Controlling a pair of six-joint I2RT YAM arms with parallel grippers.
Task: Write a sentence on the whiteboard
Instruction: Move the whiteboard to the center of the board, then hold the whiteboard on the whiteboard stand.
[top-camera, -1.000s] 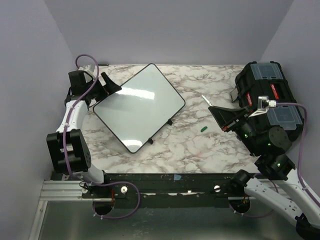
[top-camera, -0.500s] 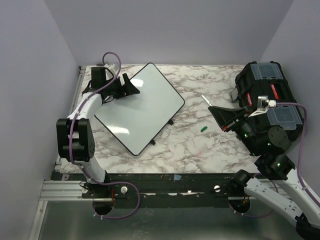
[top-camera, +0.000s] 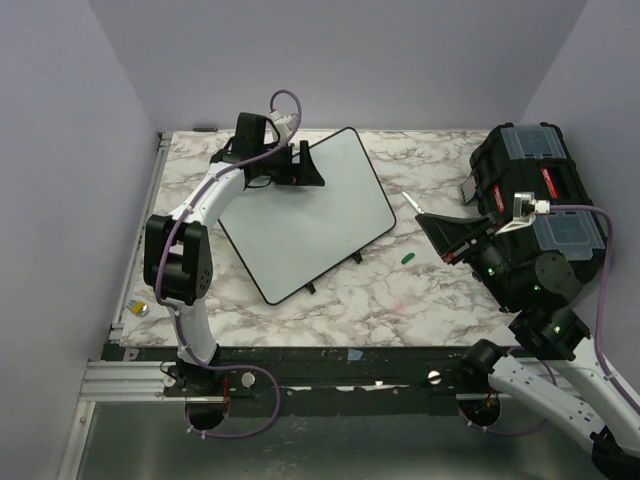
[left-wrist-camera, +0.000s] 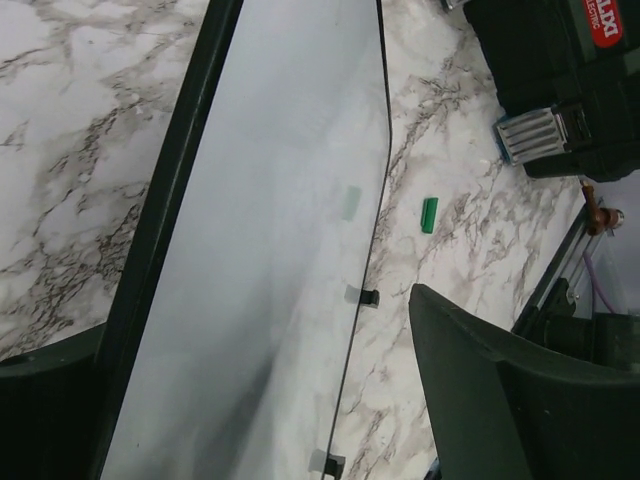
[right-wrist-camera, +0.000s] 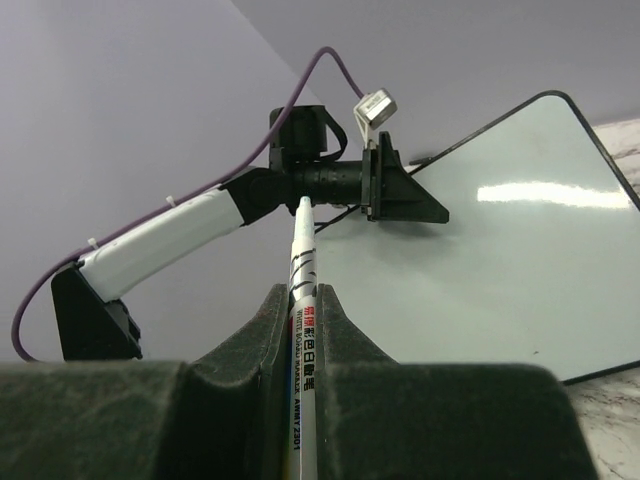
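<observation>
The whiteboard (top-camera: 305, 220) lies tilted on the marble table and is blank; no sentence shows on it. It also shows in the left wrist view (left-wrist-camera: 270, 250) and the right wrist view (right-wrist-camera: 500, 270). My left gripper (top-camera: 302, 172) is at the board's far left edge, open, its fingers spread wide over the board (left-wrist-camera: 240, 330), the left one by the black frame. My right gripper (top-camera: 430, 220) hovers right of the board, shut on a white marker (right-wrist-camera: 301, 265) whose tip points toward the board (top-camera: 410, 198). A green marker cap (top-camera: 407, 257) lies on the table.
A black toolbox (top-camera: 530, 185) stands at the right edge, behind the right arm; it also shows in the left wrist view (left-wrist-camera: 560, 70). The green cap (left-wrist-camera: 429, 214) lies between board and toolbox. A small object (top-camera: 140, 309) lies on the table near its left edge.
My left gripper has swung right along the far side of the table, and the whiteboard has turned and shifted right with it. The right arm and marker have not moved.
</observation>
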